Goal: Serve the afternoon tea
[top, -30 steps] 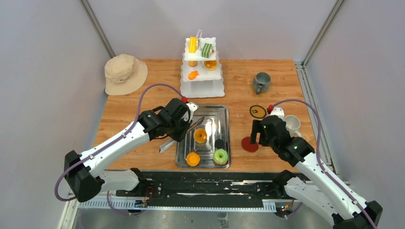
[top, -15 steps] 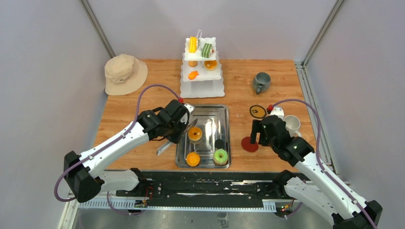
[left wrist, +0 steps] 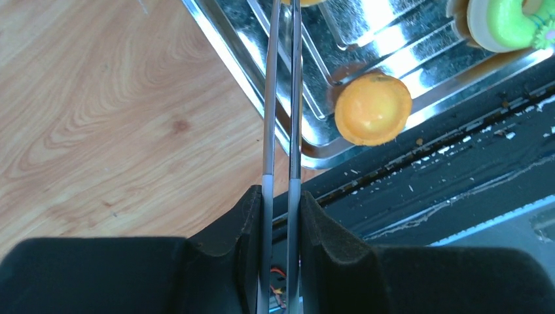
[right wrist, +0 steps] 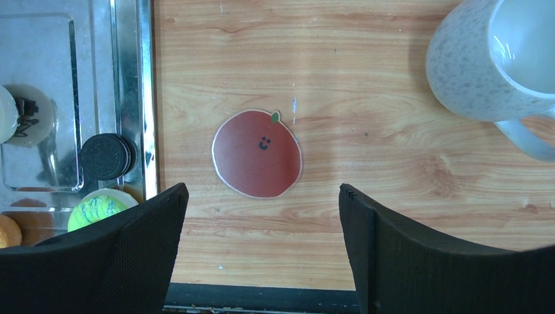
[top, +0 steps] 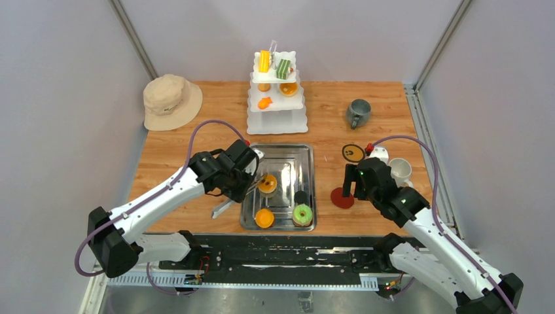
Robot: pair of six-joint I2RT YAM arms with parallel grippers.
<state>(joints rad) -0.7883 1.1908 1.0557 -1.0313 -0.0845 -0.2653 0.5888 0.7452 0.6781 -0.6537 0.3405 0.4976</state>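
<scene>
While the left gripper (left wrist: 280, 204) stays out of direct contact with the food, its jaws are clamped on a pair of metal tongs (left wrist: 268, 98), whose two blades run close together out over the rim of the steel tray (top: 291, 163). In the overhead view the tong tips meet an orange-topped pastry (top: 267, 184) in the middle of the tray; whether they pinch it cannot be told. Nearer the arms, an orange tart (left wrist: 373, 108) sits in the tray's front left corner, with a green donut (top: 302, 213) in the front right corner and a black sandwich cookie (top: 301, 196) just behind the donut.

To the right, the right gripper (right wrist: 262, 193) hangs with its jaws wide apart and nothing between them, directly above a red apple-faced coaster (right wrist: 256, 154) lying flat on the wooden bench (top: 196, 150) just beside the tray. A white mug (right wrist: 484, 59) stands upright near the coaster on its far right side, and a yellow coaster (top: 353, 153) lies beyond it. A grey mug (top: 358, 112) stands farther back.

At the rear centre, a white tiered stand (top: 277, 118) carries a yellow slice (top: 264, 61) and a green slice (top: 283, 68) on top, with orange pieces on the tiers below. A beige bucket hat (top: 171, 101) rests at the back left corner.
</scene>
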